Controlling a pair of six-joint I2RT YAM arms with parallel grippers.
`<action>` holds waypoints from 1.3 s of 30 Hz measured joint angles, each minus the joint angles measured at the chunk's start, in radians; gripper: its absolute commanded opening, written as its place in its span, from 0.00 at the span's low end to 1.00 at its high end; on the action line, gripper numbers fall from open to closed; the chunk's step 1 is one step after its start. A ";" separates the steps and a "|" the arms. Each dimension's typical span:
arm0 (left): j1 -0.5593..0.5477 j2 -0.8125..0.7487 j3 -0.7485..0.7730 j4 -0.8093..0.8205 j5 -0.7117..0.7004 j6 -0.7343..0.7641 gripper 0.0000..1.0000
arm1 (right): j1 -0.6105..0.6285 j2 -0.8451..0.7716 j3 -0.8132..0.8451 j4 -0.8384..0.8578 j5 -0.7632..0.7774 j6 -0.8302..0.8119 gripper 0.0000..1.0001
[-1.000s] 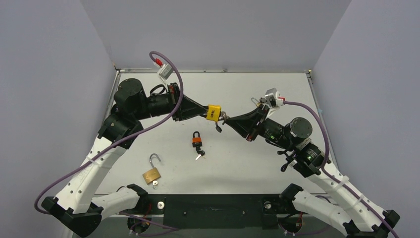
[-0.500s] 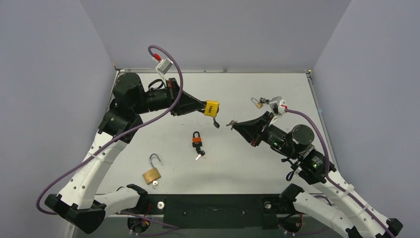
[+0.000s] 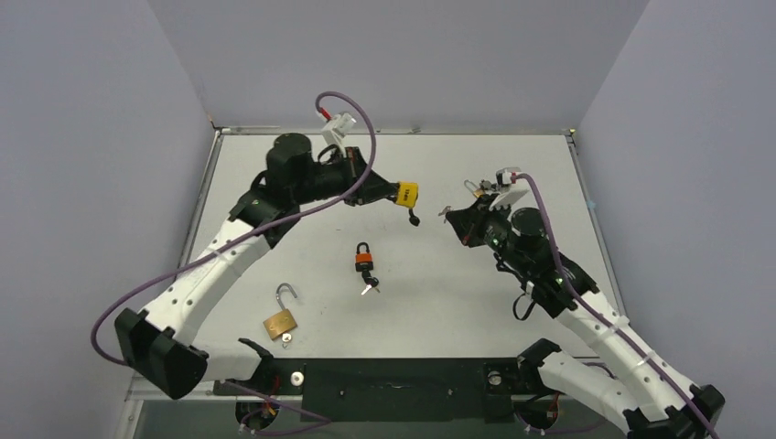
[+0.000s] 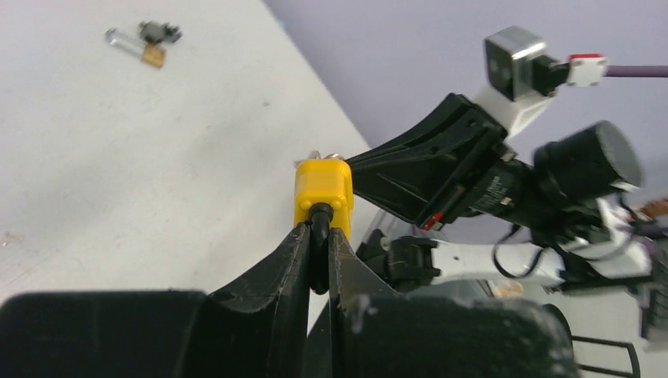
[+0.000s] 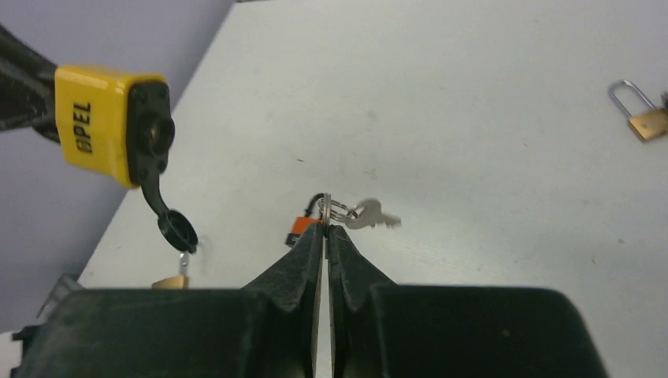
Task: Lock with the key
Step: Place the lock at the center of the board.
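Observation:
My left gripper [image 3: 389, 193] is shut on the black shackle of a yellow padlock [image 3: 407, 193] and holds it in the air over the table's back middle. In the left wrist view the padlock [image 4: 323, 189] stands just past my closed fingertips [image 4: 318, 230]. Its black keyhole face [image 5: 154, 134] points at my right gripper, and its dust cap [image 5: 176, 229] hangs open. My right gripper [image 3: 450, 214] is shut on a key ring with a silver key [image 5: 374, 213], a short gap to the right of the padlock.
An orange padlock [image 3: 364, 261] with a key lies mid-table. A brass padlock [image 3: 281, 318] with its shackle open lies front left. A small brass padlock [image 3: 476, 189] lies back right, also in the right wrist view [image 5: 644, 118]. Purple walls close three sides.
The key and the yellow padlock were together one second ago and are now apart. My left arm swung right and back with the padlock. My right gripper drew back with the key.

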 measured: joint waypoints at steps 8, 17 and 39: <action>-0.100 0.351 -0.024 0.058 -0.250 -0.010 0.00 | -0.094 0.315 0.003 -0.032 0.120 0.066 0.00; -0.102 0.726 0.100 0.121 -0.328 -0.083 0.00 | -0.143 0.605 0.068 -0.023 0.182 0.119 0.00; -0.067 0.981 0.211 0.225 -0.252 -0.257 0.47 | -0.184 0.976 0.261 -0.048 0.242 0.129 0.00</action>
